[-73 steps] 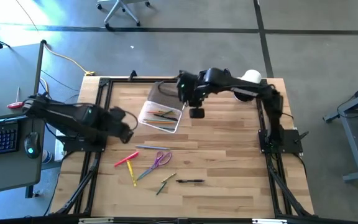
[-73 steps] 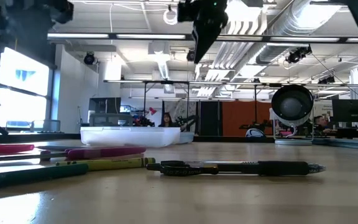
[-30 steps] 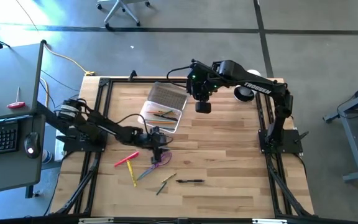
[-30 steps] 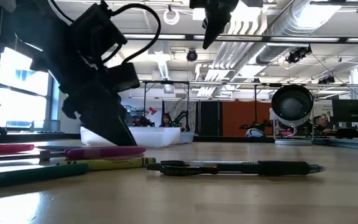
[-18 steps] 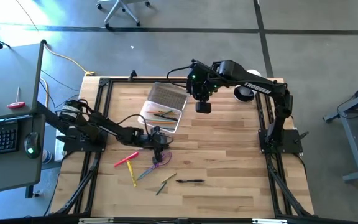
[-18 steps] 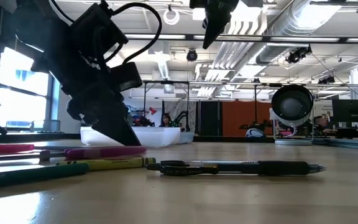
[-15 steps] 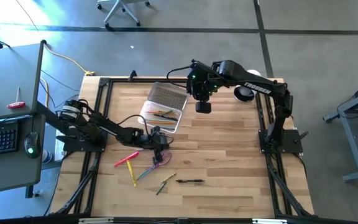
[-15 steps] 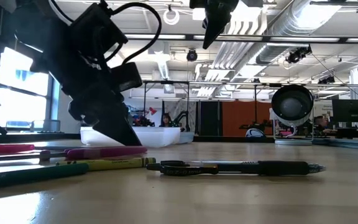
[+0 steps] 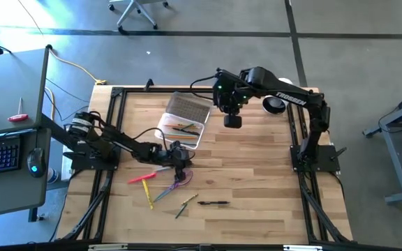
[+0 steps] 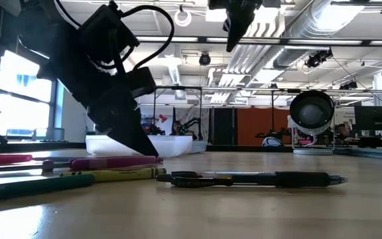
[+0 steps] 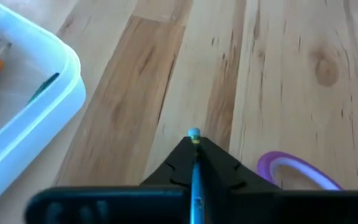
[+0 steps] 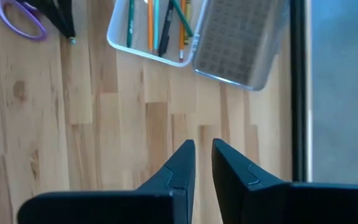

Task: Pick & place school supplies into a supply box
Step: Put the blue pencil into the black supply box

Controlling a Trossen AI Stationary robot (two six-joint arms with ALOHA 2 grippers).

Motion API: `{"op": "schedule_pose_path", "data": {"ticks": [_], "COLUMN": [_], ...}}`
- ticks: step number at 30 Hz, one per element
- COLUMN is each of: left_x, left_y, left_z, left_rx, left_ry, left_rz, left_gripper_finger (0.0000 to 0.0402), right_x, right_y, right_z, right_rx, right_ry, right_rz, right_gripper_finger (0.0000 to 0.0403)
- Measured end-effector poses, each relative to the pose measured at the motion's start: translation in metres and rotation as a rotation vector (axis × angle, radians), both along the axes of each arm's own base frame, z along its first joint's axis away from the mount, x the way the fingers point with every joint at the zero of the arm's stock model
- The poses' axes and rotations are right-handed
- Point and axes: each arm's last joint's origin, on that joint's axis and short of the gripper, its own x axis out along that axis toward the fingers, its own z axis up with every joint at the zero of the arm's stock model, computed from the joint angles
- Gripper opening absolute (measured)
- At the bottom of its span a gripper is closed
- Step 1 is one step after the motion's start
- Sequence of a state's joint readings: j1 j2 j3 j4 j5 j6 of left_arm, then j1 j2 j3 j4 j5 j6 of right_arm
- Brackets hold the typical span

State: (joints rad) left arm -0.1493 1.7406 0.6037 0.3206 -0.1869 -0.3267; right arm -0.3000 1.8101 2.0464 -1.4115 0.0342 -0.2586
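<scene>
Low over the wooden table (image 9: 257, 167), left gripper (image 11: 194, 144) pinches a thin pencil (image 11: 195, 180); right gripper (image 12: 202, 149) hovers empty, slightly parted.

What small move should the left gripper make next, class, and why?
Probably lift straight up. The left gripper is shut on a thin pencil, its tip low over the table beside the purple scissors. The supply box lies open nearby.

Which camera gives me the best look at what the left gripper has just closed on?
The left wrist view: the left gripper is shut on a thin blue pencil, whose tip pokes out between the fingers. The high view shows only the gripper low over the scattered supplies. In the low view its dark body hides the grip. The right wrist view shows it small and far off.
</scene>
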Motion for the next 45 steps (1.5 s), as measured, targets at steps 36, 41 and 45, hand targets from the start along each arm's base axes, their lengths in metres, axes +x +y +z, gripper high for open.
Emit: {"op": "schedule_pose_path", "data": {"ticks": [36, 41, 45], "left_x": [0.034, 0.035, 0.038], "left_y": [0.036, 0.036, 0.036], "left_z": [0.027, 0.029, 0.031], "left_rx": [-0.151, -0.146, -0.129], "left_ry": [0.218, 0.211, 0.207], "left_rz": [-0.021, -0.024, -0.036], "left_gripper_finger": [0.0112, 0.0115, 0.0115], "right_x": [-0.038, -0.038, -0.038], "right_y": [0.010, 0.010, 0.010], "right_z": [0.036, 0.036, 0.036], "right_rx": [-0.070, -0.070, -0.070], "right_ry": [-0.078, -0.078, -0.078], "right_rz": [-0.058, -0.055, -0.056], "right_gripper_finger": [0.0032, 0.0028, 0.0029]}}
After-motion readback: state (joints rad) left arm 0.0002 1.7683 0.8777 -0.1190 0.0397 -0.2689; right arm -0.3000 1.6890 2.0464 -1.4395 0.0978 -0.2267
